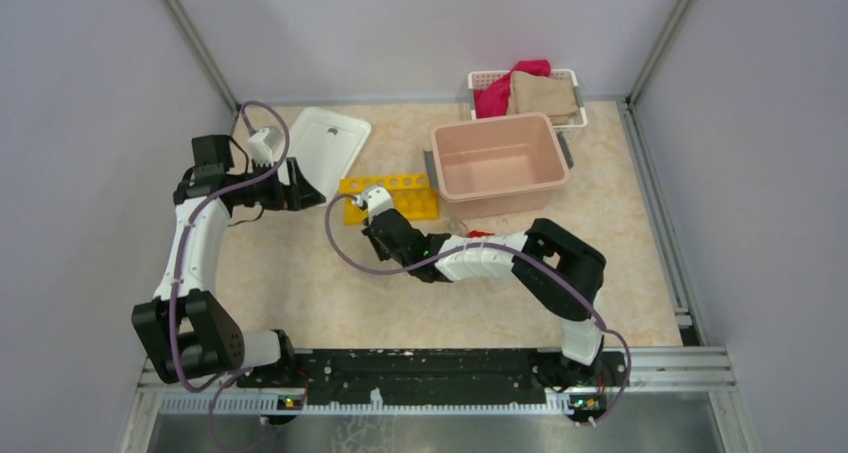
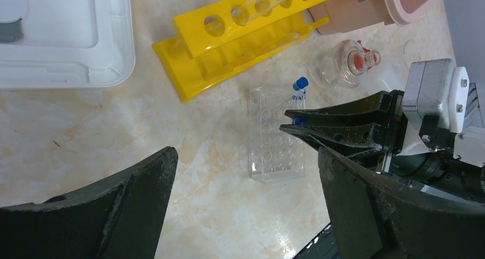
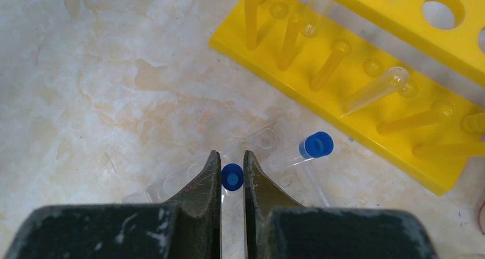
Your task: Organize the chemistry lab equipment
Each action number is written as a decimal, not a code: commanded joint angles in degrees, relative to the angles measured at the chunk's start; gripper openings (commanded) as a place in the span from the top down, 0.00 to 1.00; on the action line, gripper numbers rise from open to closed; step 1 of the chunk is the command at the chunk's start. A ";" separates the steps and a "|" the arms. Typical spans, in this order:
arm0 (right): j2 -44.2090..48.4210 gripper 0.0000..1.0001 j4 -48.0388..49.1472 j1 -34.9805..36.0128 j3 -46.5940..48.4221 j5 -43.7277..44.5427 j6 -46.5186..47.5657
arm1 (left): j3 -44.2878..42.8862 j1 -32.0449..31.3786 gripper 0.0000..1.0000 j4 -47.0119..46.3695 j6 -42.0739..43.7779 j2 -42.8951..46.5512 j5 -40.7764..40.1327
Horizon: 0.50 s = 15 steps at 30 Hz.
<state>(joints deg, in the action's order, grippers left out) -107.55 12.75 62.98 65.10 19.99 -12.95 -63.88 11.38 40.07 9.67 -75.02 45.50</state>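
Observation:
My right gripper [image 3: 231,158] is shut on a small clear tube with a blue cap [image 3: 232,176], held upright over the clear tube rack [image 3: 183,182]. A second blue-capped tube [image 3: 316,144] stands tilted in that rack. The yellow tube rack [image 3: 366,104] stands just beyond and holds a clear tube [image 3: 377,87]. My left gripper [image 2: 246,202] is open and empty, above bare table left of the clear rack [image 2: 274,139]. The clear round flask [image 2: 346,64] lies right of the yellow rack [image 2: 246,30], with a red part behind it. The funnel is not visible.
The pink tub [image 1: 497,163] stands right of the yellow rack [image 1: 395,195]. Its white lid [image 1: 325,143] lies at the back left, beside my left gripper [image 1: 298,185]. A white basket of red and tan cloths [image 1: 528,93] sits at the back right. Walls close in on both sides.

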 commanded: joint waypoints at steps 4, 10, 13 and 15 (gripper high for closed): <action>0.14 1.00 3.32 0.49 -0.51 1.55 0.82 | -1.78 0.35 0.01 -0.26 -0.18 0.64 1.18; 1.51 0.86 3.26 0.52 -0.58 0.47 0.63 | -1.78 0.41 0.01 -0.11 -0.01 0.84 1.16; 2.95 0.81 2.97 0.48 -0.69 -0.60 0.31 | -1.97 0.51 0.01 0.03 0.08 0.97 1.03; 4.07 0.81 2.66 0.48 -0.91 -1.27 0.06 | -1.99 0.55 0.01 0.09 0.08 1.10 1.02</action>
<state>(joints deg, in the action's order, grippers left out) -107.53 13.67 63.00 64.49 19.64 -12.73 -63.96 11.40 40.07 9.67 -75.00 45.60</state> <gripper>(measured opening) 0.189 0.989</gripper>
